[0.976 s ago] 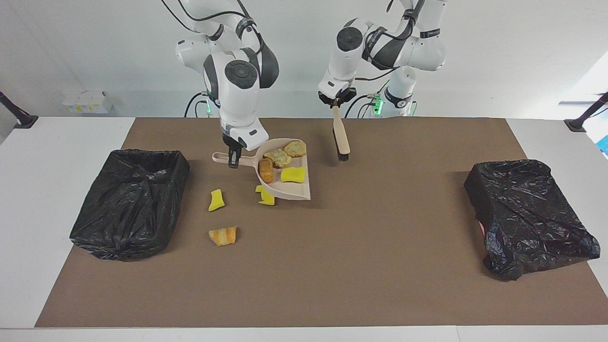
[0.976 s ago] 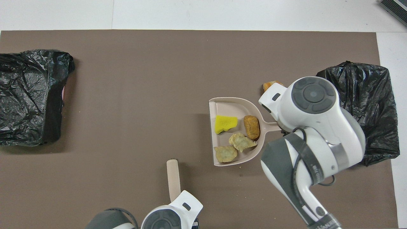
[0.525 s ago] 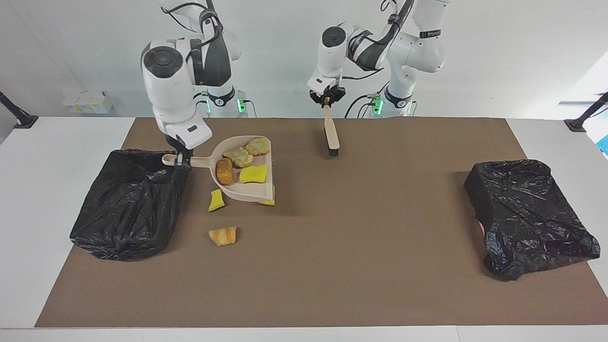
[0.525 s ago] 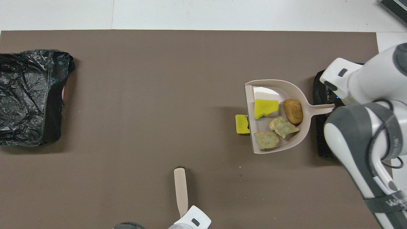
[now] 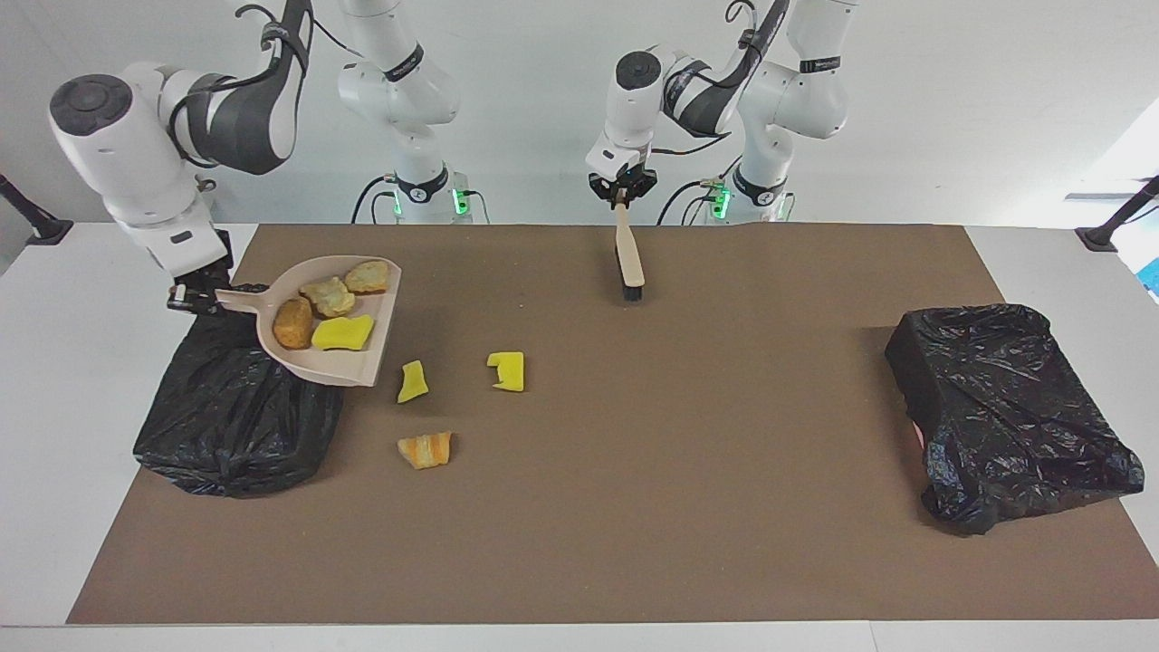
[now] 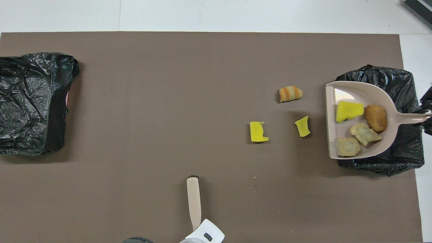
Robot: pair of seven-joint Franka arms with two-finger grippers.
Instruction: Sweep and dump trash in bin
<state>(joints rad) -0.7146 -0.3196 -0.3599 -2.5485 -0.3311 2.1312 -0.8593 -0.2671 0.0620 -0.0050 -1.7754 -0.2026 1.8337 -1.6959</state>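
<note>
We see the right gripper (image 5: pixel 192 299) clamped on the dustpan (image 5: pixel 349 367) handle, the pan lifted over a black-lined bin (image 5: pixel 231 426).
We find four scraps in the pan: one yellow sponge (image 5: pixel 342 333) and three brown lumps (image 5: pixel 294 323). On the mat (image 5: pixel 634 498) lie three more, two yellow chunks (image 5: pixel 507 370) and a striped orange piece (image 5: pixel 426 449), beside that bin. The left gripper (image 5: pixel 621 194) is shut on the brush (image 5: pixel 628 261) handle, bristles down above the mat's edge nearest the robots. A second bin (image 5: pixel 1005 407) sits at the left arm's end. The brown mat covers a white table (image 5: pixel 54 362) before a white wall.
</note>
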